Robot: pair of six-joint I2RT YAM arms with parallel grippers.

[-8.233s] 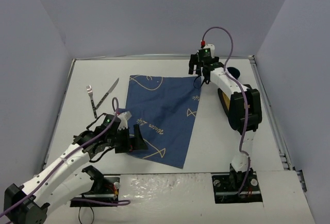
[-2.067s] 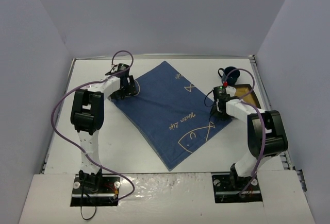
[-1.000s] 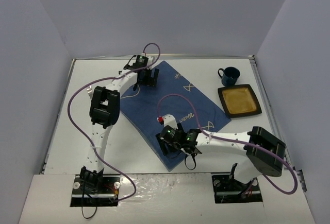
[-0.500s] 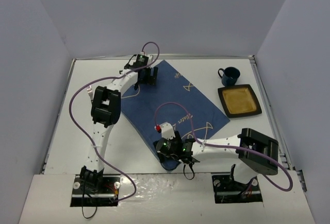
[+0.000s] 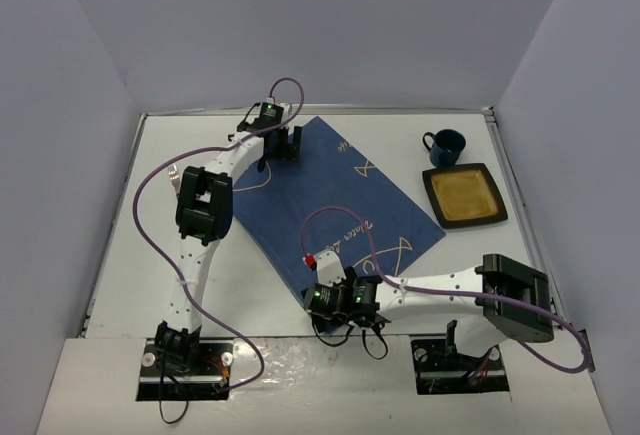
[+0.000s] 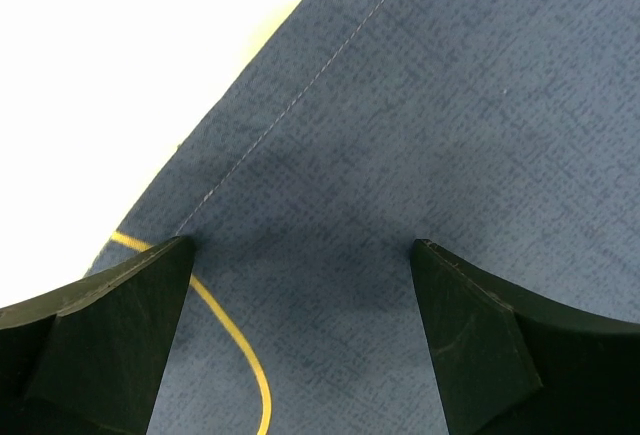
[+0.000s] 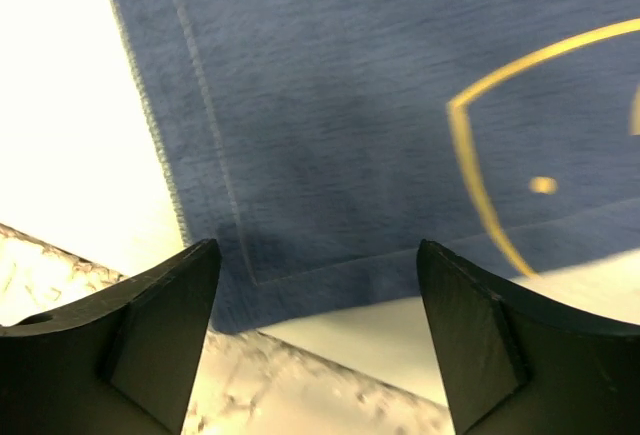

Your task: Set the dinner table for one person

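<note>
**Item record: worktop with cloth, mug and plate; two arms, both empty**

- Worktop (image 5: 150, 245): large white rectangle with a thin metal rim. It fills the floor of the grey-walled enclosure and carries every other item.
- Cloth (image 5: 330, 190): dark blue with yellow line-drawn fish and lettering. It lies flat and diagonal at the middle of the worktop, with one corner at the far side and one at the near edge.
- Mug (image 5: 445, 143): dark blue, upright, at the far right, apart from the cloth.
- Plate (image 5: 463, 195): square, amber centre and dark rim, just on the near side of the mug and right of the cloth.
- Left fingers (image 5: 284, 148): spread wide with nothing between them, over the cloth's far-left hem. The wrist view shows stitched edge, a yellow line and bare white beyond.
- Right fingers (image 5: 348, 315): spread wide and gripping nothing, over the cloth's near corner. The wrist view shows the hem, part of a fish outline and a rough pale strip at the near edge.
</note>
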